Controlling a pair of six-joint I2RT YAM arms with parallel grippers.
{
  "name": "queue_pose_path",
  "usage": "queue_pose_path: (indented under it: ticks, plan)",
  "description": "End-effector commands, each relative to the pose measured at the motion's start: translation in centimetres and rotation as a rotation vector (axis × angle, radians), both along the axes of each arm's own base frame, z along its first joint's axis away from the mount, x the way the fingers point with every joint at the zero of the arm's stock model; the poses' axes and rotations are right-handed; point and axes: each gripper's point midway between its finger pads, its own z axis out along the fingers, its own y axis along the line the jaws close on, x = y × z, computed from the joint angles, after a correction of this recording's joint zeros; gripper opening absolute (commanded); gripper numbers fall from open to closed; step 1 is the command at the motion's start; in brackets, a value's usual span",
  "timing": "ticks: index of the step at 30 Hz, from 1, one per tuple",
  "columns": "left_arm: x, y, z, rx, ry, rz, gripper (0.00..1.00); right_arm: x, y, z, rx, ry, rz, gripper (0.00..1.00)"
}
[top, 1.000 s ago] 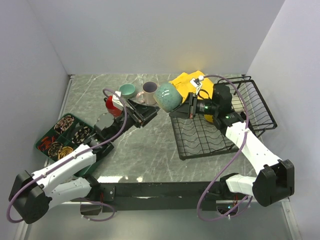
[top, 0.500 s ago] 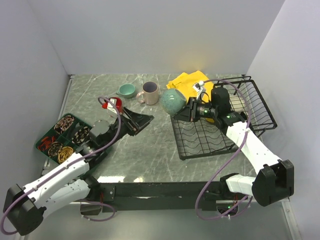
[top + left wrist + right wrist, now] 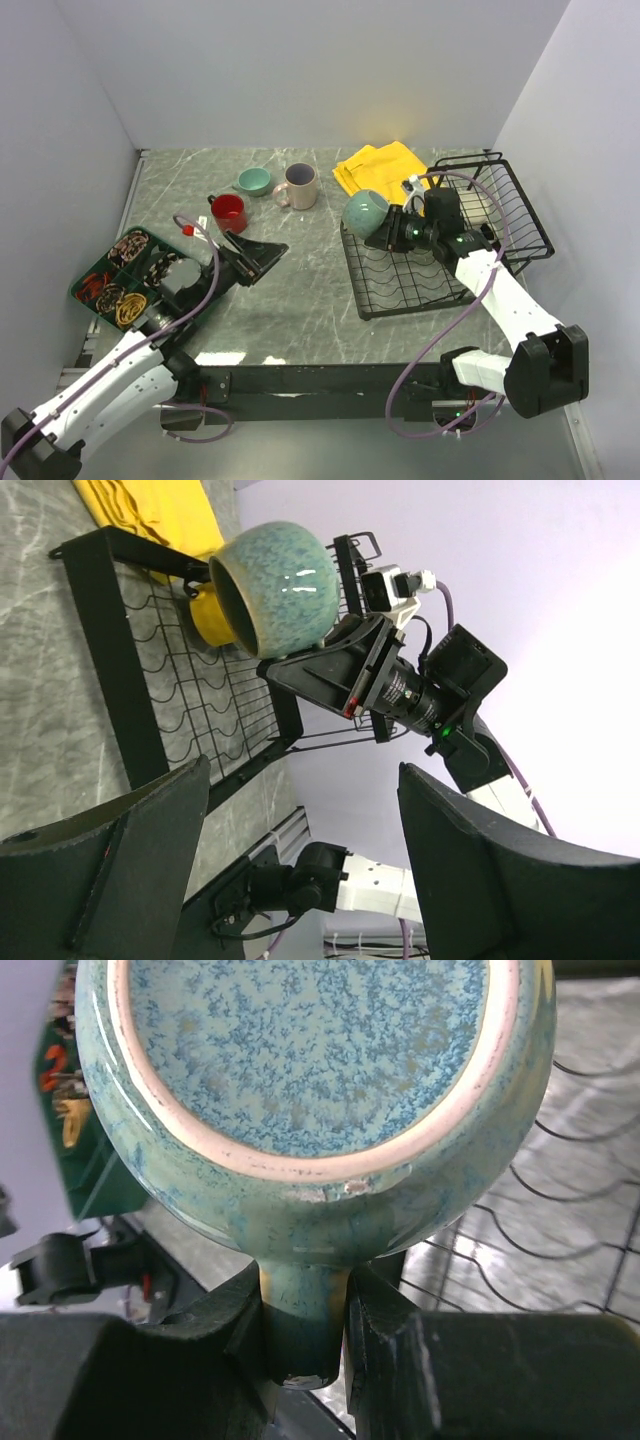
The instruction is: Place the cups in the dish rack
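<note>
Closely, pale walls [image 3: 300,70] enclose the marbled table [image 3: 290,290] and dish rack [image 3: 352,272].

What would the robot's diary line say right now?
right gripper: shut on grey-teal mug handle | mug: held above dish rack | left gripper: open, empty

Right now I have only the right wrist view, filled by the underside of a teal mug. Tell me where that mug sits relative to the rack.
Observer: In the top view the grey-teal mug is at the far left corner of the dish rack, held by its handle in the right gripper.
Operator: Report what is already in the rack.
Observer: The left wrist view shows a yellow mug in the rack, partly hidden behind the held one.
Operator: Give me the left arm.
Observer: The left gripper is open and empty over the table, left of the rack.
</note>
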Motion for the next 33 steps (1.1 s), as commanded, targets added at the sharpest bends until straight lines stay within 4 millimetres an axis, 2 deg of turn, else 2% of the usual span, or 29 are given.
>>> queue_pose_path:
  ticks: [1,14,18,25,30,33]
  plan:
    - [-0.1,1.1,-0.7,0.005,0.009,0.041,0.82,2.1,-0.9,3.5,-0.019,-0.201,-0.045,0.0]
    - [-0.4,2.4,-1.9,0.01,0.025,0.082,0.83,6.2,-1.9,0.2,-0.157,-0.142,-0.098,0.0]
    - [-0.4,2.7,-2.2,0.009,0.027,0.088,0.83,7.3,-2.6,-0.6,-0.231,-0.166,-0.122,0.0]
    - [-0.5,3.0,-2.5,0.018,0.028,0.094,0.83,8.8,-2.6,-2.2,-0.312,-0.189,-0.119,0.0]
    - [-0.5,3.4,-2.7,0.031,0.033,0.113,0.84,9.8,-3.0,-1.6,-0.369,-0.266,-0.127,0.0]
    - [-0.6,3.5,-2.8,0.029,0.033,0.11,0.84,9.5,-3.0,-2.0,-0.447,-0.317,-0.09,0.0]
